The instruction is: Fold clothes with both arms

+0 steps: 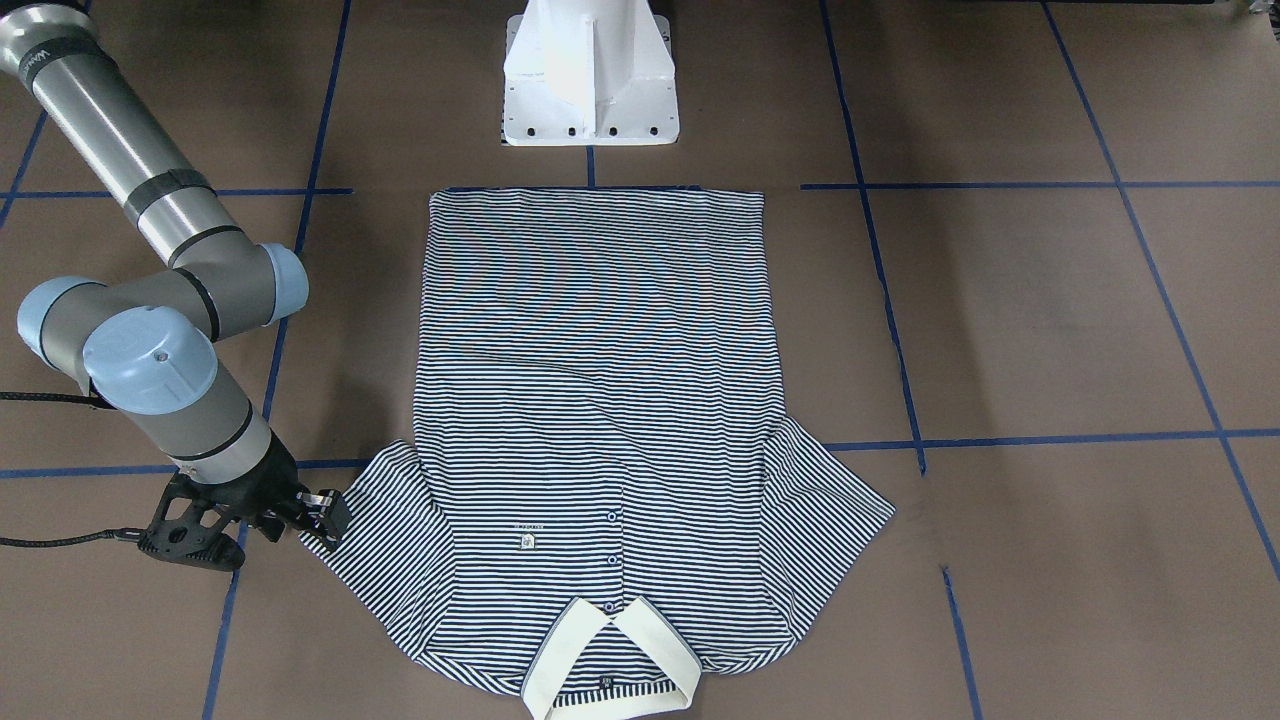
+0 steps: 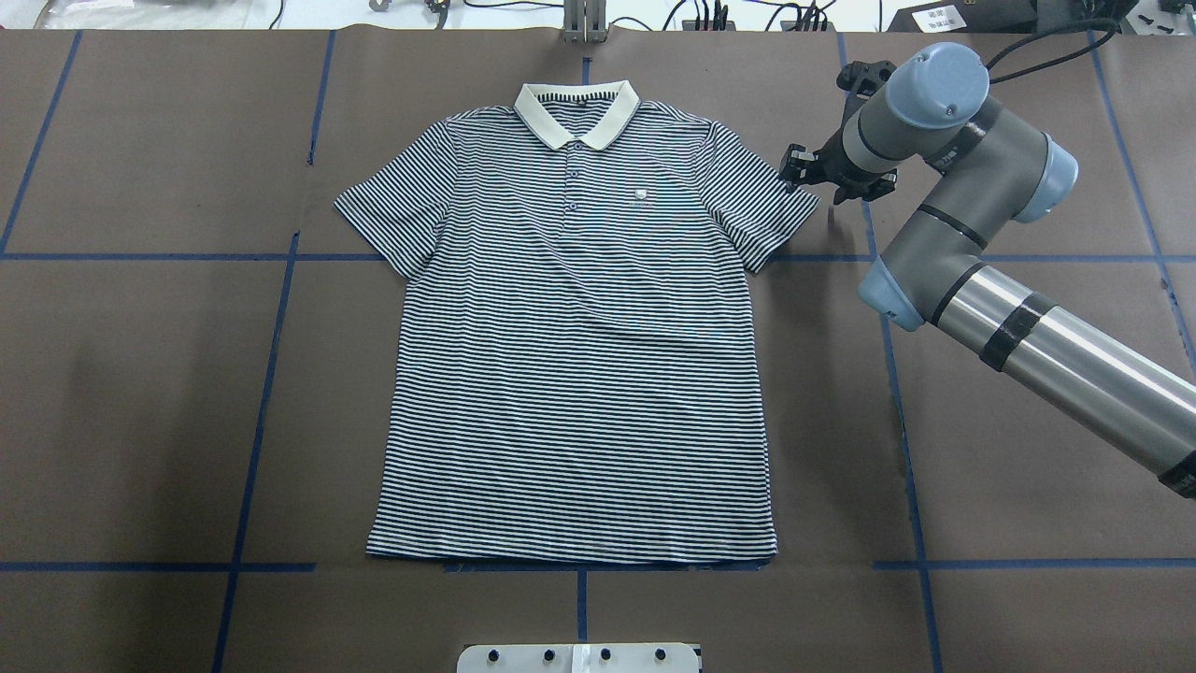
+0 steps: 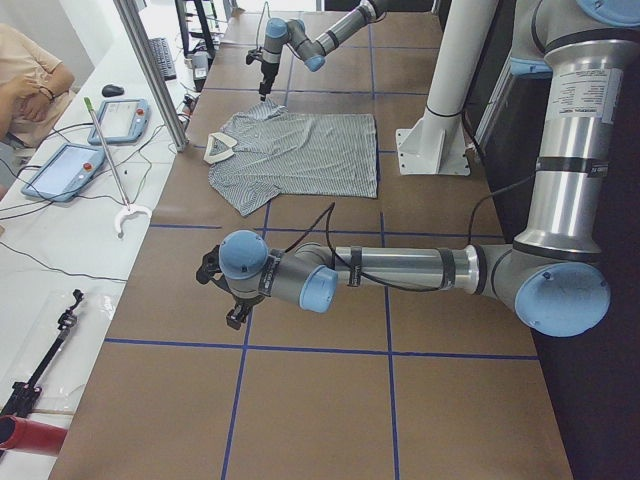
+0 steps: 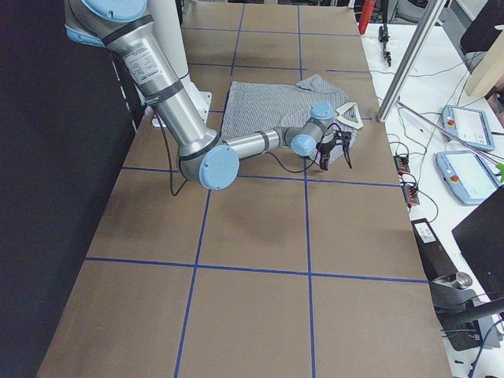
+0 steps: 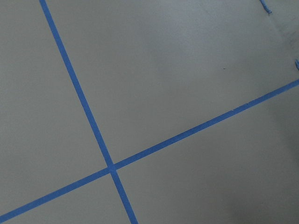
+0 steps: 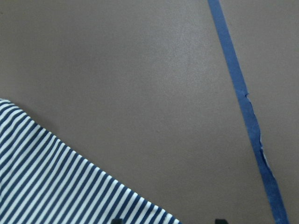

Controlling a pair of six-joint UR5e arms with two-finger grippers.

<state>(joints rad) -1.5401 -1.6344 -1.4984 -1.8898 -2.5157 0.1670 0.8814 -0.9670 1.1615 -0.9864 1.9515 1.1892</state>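
- We see the polo shirt [image 2: 579, 355] flat on the brown surface [image 2: 140, 374].
- The right gripper [image 2: 792, 170] has its fingers apart at a sleeve edge (contact unclear).
- The left gripper [image 3: 235, 318] hangs well away; we cannot tell its fingers' state.

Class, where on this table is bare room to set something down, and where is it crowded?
Bare table spreads wide beyond the shirt on the robot's left. Only a narrow strip lies between hem and base. Crowded on the right: the right gripper sits at the sleeve, its arm overhanging.
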